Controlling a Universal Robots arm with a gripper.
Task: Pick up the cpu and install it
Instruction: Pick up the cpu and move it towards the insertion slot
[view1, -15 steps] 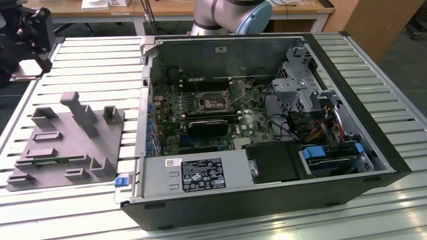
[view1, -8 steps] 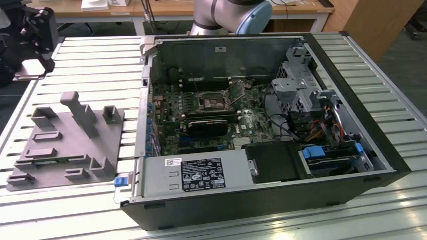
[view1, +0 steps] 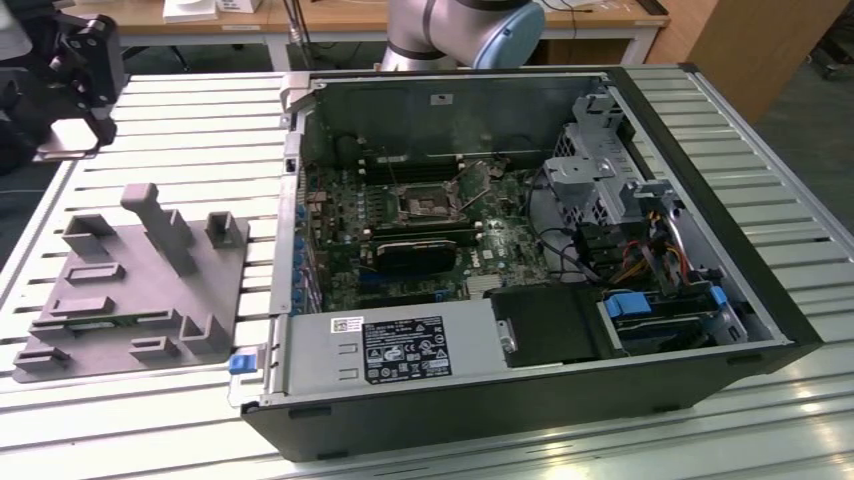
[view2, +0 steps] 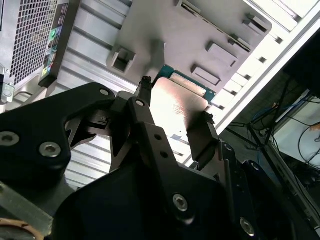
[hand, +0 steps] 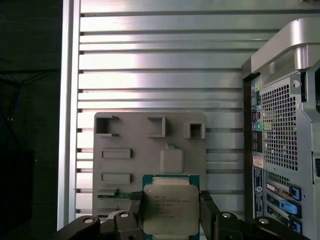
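My gripper (hand: 171, 217) pinches the cpu (hand: 170, 202) by two opposite edges, likely to leave its faces untouched; grey fixture block (hand: 130, 165) lies well beyond it, apart.

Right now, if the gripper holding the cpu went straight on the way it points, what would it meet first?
Likely the grey fixture block lying beyond the held cpu, though depth is unclear.

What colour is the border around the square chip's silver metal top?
Green, around the flat silver-topped cpu; clearest in the first wrist view.
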